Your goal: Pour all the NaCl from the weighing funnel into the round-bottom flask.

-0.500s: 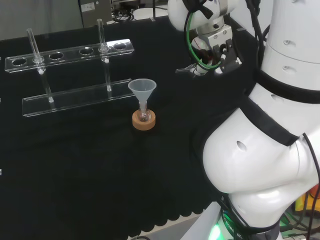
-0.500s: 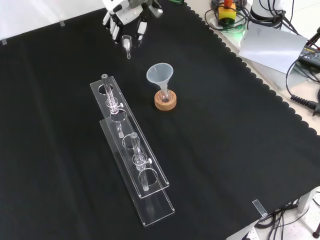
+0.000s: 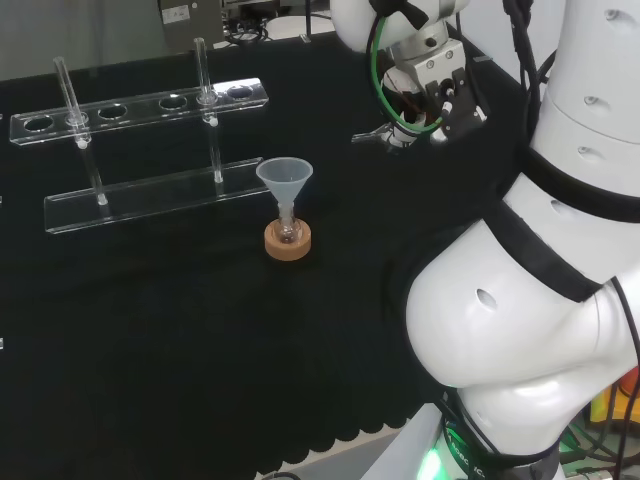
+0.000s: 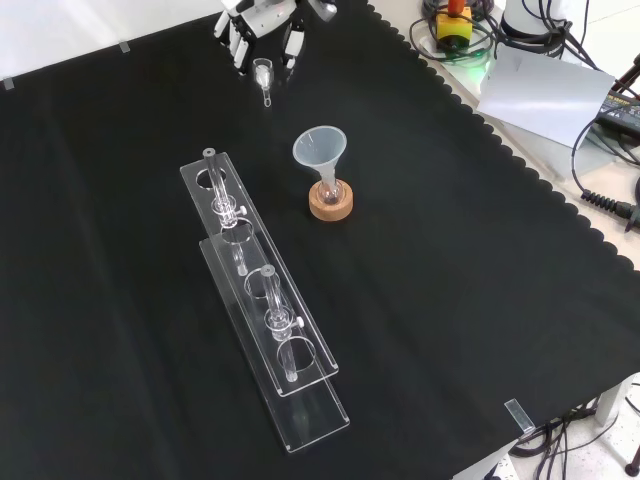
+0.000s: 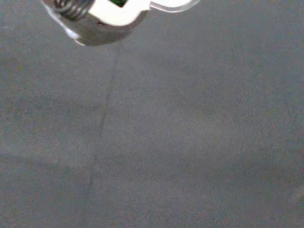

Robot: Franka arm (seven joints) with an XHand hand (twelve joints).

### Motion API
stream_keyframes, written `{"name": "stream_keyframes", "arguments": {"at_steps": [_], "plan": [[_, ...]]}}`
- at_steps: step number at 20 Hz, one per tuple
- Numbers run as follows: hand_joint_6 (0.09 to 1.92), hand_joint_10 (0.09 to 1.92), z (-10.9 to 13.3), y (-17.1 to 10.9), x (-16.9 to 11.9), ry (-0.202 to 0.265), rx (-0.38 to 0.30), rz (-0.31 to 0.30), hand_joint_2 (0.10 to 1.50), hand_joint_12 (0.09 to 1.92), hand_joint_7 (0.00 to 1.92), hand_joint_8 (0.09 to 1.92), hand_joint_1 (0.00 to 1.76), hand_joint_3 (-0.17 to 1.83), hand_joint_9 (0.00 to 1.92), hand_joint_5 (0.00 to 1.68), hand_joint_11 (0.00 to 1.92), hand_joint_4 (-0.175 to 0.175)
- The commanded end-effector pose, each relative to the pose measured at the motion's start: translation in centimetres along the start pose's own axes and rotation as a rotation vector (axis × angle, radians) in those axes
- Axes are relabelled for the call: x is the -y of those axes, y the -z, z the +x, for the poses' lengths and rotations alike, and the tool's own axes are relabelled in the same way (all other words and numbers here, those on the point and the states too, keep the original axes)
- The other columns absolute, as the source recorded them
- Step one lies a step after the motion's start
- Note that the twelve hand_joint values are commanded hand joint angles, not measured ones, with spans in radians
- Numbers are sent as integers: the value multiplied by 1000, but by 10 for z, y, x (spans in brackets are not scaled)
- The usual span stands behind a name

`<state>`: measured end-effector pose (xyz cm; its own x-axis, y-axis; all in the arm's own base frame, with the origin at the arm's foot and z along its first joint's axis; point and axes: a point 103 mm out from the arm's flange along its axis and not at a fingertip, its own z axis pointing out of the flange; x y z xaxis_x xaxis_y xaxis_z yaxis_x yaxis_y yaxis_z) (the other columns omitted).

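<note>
At the far end of the cloth in the front view, the hand (image 4: 262, 20) is shut on a small clear weighing funnel (image 4: 264, 75), whose spout points roughly level toward the camera. In the head view the hand (image 3: 425, 95) hangs to the right of the flask, and the weighing funnel (image 3: 375, 135) sticks out to its left. A small round-bottom flask (image 4: 330, 190) (image 3: 289, 232) sits on a cork ring (image 4: 331, 207) (image 3: 288, 243) with a clear plastic funnel (image 4: 320, 148) (image 3: 285, 178) in its neck. The wrist view holds a blurred part of the hand (image 5: 102, 19) over bare cloth. I cannot see what the weighing funnel contains.
A clear acrylic test-tube rack (image 4: 255, 300) (image 3: 140, 110) with a few tubes stands to the left of the flask in both views. The cloth's scalloped edge (image 4: 520, 180) runs along the right of the front view, with cables and gear beyond it.
The hand has moved a little farther off and up in the front view, carrying the weighing funnel with it. The flask, funnel and rack have not moved.
</note>
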<state>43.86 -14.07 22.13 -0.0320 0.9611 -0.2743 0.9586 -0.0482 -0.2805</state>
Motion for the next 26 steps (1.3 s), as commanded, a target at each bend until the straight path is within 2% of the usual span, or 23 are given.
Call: {"name": "stream_keyframes", "arguments": {"at_steps": [1,12,26], "plan": [[961,370,14,21,9,28,26,-9,834,1213,999,559,1058,495,1162,1068,645,175],[961,367,44,53,17,100,84,-9,830,1210,1005,556,1059,503,1167,1069,650,175],[961,364,78,61,25,163,165,17,825,1207,1010,551,1059,511,1171,1071,654,175]]}}
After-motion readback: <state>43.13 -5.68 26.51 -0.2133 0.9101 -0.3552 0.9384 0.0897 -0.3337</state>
